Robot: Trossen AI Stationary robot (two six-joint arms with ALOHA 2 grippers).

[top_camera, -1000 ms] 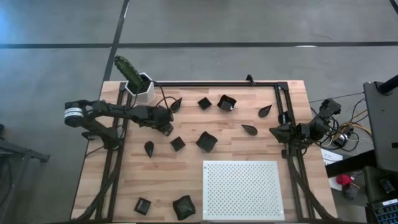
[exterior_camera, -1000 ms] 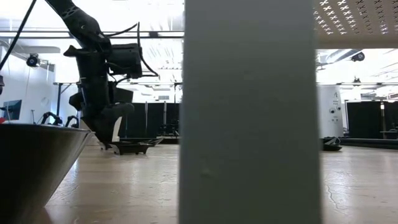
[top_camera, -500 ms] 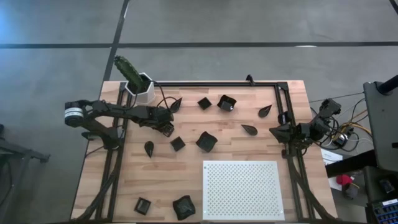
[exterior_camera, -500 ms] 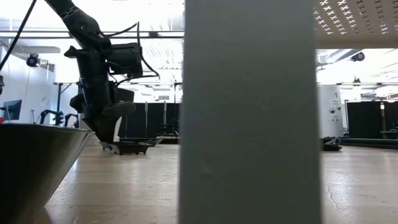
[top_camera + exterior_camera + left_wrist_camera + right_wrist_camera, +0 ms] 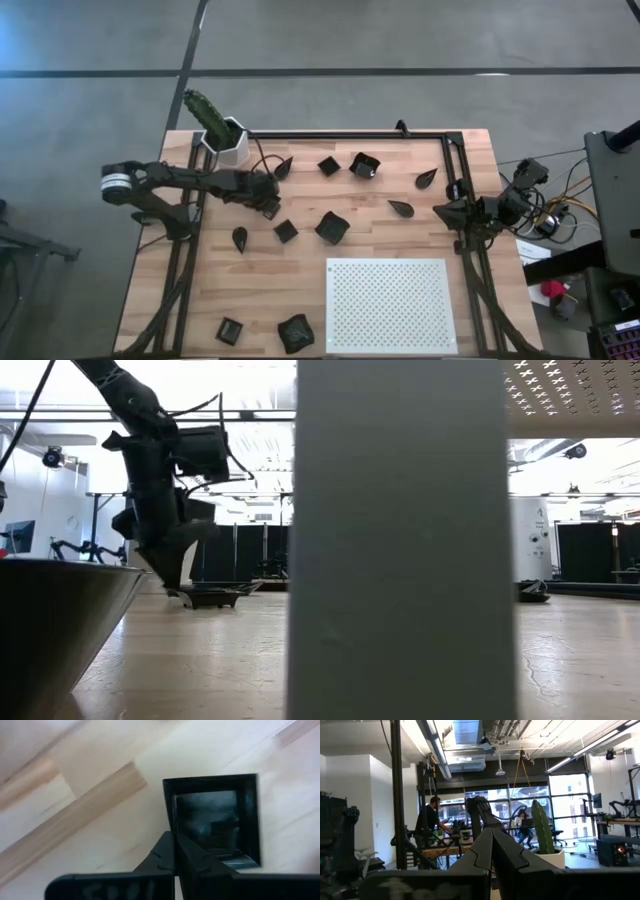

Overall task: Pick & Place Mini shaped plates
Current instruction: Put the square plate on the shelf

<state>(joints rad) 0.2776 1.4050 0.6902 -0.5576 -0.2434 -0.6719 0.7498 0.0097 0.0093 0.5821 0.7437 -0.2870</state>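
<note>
Several tiny black mini shaped plates lie scattered on the wooden table, among them a wavy-edged square (image 5: 331, 227) and a teardrop (image 5: 240, 238). My left gripper (image 5: 269, 207) points steeply down at the table's far left. It is shut on a small square plate (image 5: 215, 815), which rests flat on the wood (image 5: 212, 598). My right gripper (image 5: 440, 212) waits at the right edge, shut and empty, pointing slightly upward (image 5: 492, 836). My left gripper pinches one side wall of the square plate (image 5: 169, 815), one finger (image 5: 202, 862) inside the dish and the other finger (image 5: 157, 860) outside on the wood side. The fingers come from above, slanting down. The plate's bottom lies on the table.
A white perforated board (image 5: 388, 305) lies at the near right. A white pot with a green cactus (image 5: 225, 140) stands at the far left corner. A black frame (image 5: 350, 133) runs along the far and side edges. In the low view a wide pale upright (image 5: 400, 540) blocks the middle.
My left gripper has shut on the square plate's wall while staying in place. The plate has stayed on the table.
</note>
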